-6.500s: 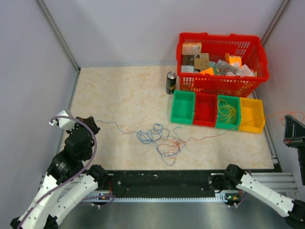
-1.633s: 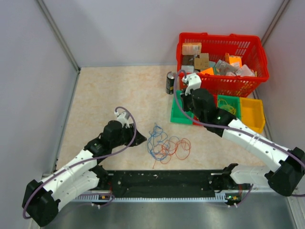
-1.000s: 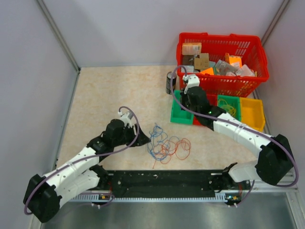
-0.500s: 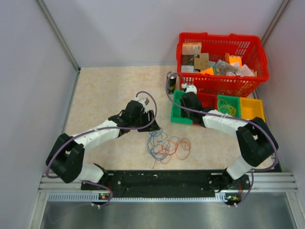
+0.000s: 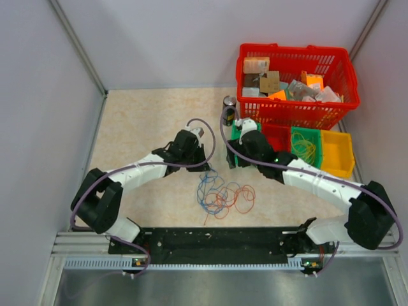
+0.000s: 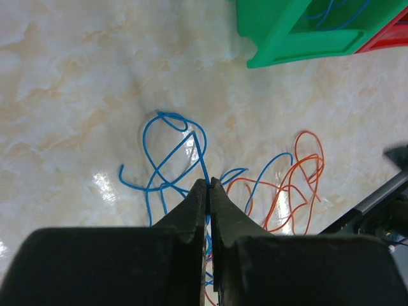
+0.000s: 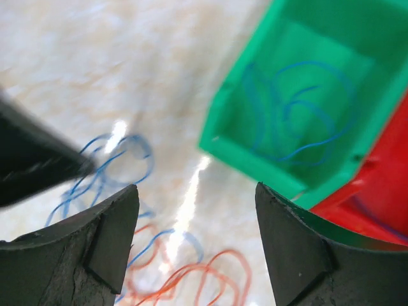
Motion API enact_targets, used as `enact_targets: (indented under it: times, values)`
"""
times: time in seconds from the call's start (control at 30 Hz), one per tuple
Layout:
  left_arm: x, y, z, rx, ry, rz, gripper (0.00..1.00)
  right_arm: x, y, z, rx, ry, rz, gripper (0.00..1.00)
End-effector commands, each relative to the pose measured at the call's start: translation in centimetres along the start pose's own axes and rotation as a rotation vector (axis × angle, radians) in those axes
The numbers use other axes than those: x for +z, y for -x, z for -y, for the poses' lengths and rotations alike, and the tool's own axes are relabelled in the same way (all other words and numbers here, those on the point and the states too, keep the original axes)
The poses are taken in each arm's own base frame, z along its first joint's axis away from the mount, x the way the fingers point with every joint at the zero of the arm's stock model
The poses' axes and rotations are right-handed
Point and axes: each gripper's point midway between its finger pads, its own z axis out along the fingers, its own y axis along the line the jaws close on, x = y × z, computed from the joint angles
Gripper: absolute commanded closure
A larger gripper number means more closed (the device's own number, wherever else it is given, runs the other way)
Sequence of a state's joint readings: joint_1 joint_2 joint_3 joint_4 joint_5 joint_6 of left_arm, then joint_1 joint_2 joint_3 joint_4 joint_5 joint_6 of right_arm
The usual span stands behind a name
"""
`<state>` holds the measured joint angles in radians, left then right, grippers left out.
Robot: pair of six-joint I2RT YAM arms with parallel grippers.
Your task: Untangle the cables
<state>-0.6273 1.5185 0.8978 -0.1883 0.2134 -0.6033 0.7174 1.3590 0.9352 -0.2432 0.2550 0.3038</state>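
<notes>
Left gripper (image 6: 208,183) jaws were clenched on blue cable (image 6: 171,117); right gripper (image 7: 196,199) jaws stood released, empty. Slow lift away from orange cable (image 6: 294,189) seemed best.

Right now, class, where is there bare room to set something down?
Bare: far-left beige tabletop, between left wall and black can; strip nearside of plastic bins, under right arm. Crowded: centre, left tool and right tool by thin coloured cables.

cables (image 5: 220,196) before bins (image 5: 336,171), basket (image 5: 299,115) behind
</notes>
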Motion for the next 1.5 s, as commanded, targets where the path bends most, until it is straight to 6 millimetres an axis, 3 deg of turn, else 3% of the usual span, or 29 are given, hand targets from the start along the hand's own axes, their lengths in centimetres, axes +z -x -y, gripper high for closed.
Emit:
enact_targets:
  times: [0.0, 0.13, 0.2, 0.27, 0.33, 0.5, 0.63, 0.77, 0.83, 0.97, 1.2, 1.33, 1.47]
  values:
    - [-2.8, 2.3, 1.5, 0.051, -0.024, 0.101, 1.00, -2.4, -3.7, -5.6, 0.043, 0.247, -0.070, 0.30]
    - [-7.5, 3.3, 3.4, 0.112, -0.088, 0.193, 1.00, -4.5, -6.2, -11.0, 0.068, 0.532, -0.032, 0.43]
    - [-10.3, 4.0, 4.8, 0.157, -0.139, 0.257, 1.00, -4.6, -8.1, -11.9, 0.076, 0.584, -0.033, 0.52]
    - [-13.4, 4.8, 6.0, 0.198, -0.180, 0.337, 1.00, -3.9, -10.1, -11.7, 0.105, 0.573, -0.078, 0.65]
    - [-17.0, 5.9, 7.3, 0.246, -0.219, 0.436, 1.00, -3.3, -11.3, -11.2, 0.124, 0.541, -0.105, 0.70]
    - [-28.8, 9.0, 11.7, 0.366, -0.337, 0.740, 1.00, -2.3, -12.6, -9.0, 0.152, 0.433, -0.093, 0.73]
    - [-38.8, 9.8, 15.7, 0.488, -0.463, 0.942, 1.00, -1.4, -13.7, -7.6, 0.169, 0.351, -0.102, 0.74]
    - [-46.0, 10.2, 17.0, 0.529, -0.496, 1.118, 1.00, -0.5, -15.1, -6.3, 0.187, 0.276, -0.129, 0.75]
    - [-48.4, 10.5, 16.7, 0.525, -0.465, 1.186, 1.00, -0.2, -15.8, -5.6, 0.201, 0.230, -0.145, 0.76]
    - [-51.1, 11.4, 15.8, 0.490, -0.394, 1.275, 1.00, 0.0, -16.8, -4.4, 0.202, 0.171, -0.165, 0.77]
    - [-52.5, 14.0, 12.7, 0.375, -0.176, 1.348, 1.00, -0.5, -17.5, -0.6, 0.198, -0.011, -0.161, 0.80]
    - [-56.8, 15.1, 11.1, 0.286, -0.065, 1.477, 1.00, -1.2, -17.7, 0.9, 0.179, -0.065, -0.152, 0.81]
    - [-59.8, 15.4, 13.8, 0.300, -0.199, 1.544, 1.00, -1.6, -17.4, 1.1, 0.155, -0.061, -0.146, 0.81]
